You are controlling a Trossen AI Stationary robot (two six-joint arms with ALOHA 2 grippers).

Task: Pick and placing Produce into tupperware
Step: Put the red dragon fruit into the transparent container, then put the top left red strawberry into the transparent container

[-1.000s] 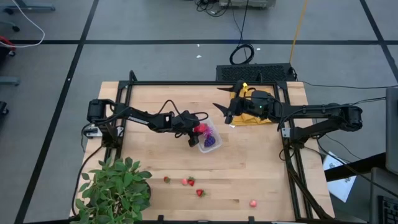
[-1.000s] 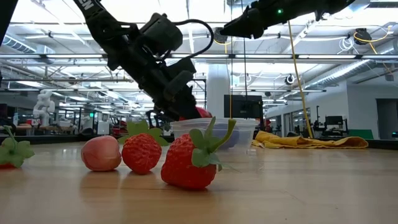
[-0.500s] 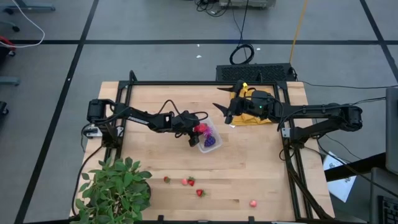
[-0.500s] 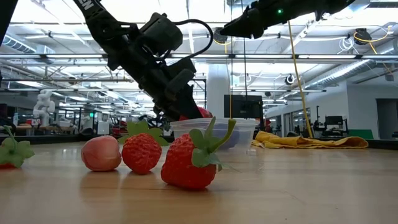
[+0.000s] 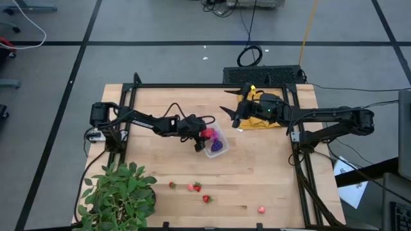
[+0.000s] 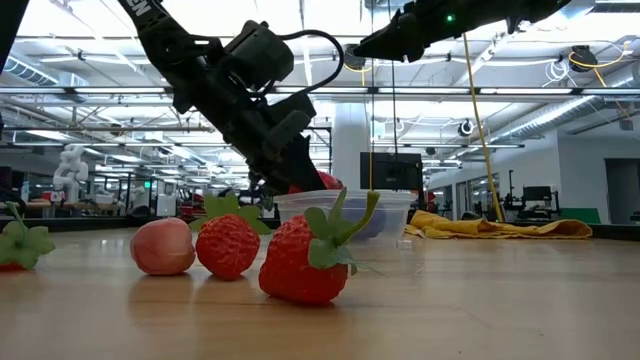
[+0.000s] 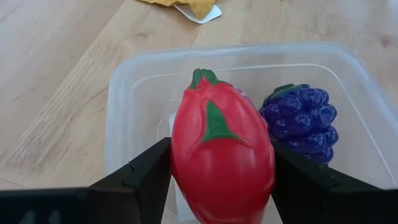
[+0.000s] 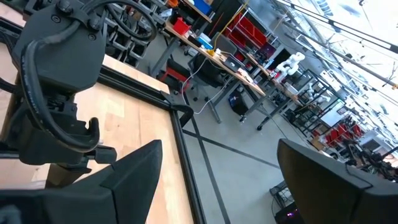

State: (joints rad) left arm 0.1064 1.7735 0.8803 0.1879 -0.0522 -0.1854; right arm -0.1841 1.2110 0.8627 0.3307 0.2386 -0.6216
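My left pincer point(image 7: 221, 180) is clamped on a fat red fruit point(image 7: 222, 155) with green leaf marks, one finger on each side of it, holding it over the tub point(image 7: 143, 87). Grapes point(image 7: 300, 121) are already lying inside, at about 3 o'clock from the red fruit in my wrist cam. Seen from overhead, the tub point(image 5: 216, 142) sits near the middle of the desk point(image 5: 257, 173), and my left pincer point(image 5: 200, 135) is at its 9 o'clock edge.

Rest of the produce is loose along the near edge of the desk, around 6 o'clock from the tub: a strawberry point(image 5: 172, 185), then a pink piece point(image 5: 190, 187) touching another strawberry point(image 5: 197, 187), one more strawberry point(image 5: 206, 198) just past them, and a pink bit point(image 5: 261, 209) well apart toward 4 o'clock. A potted plant point(image 5: 119, 196) fills the 7 o'clock corner.

Farther back, my right pincer point(image 5: 235, 114) waits up at 1 o'clock from the tub, fingers spread wide with nothing in them, over by the yellow cloth point(image 5: 260, 109).
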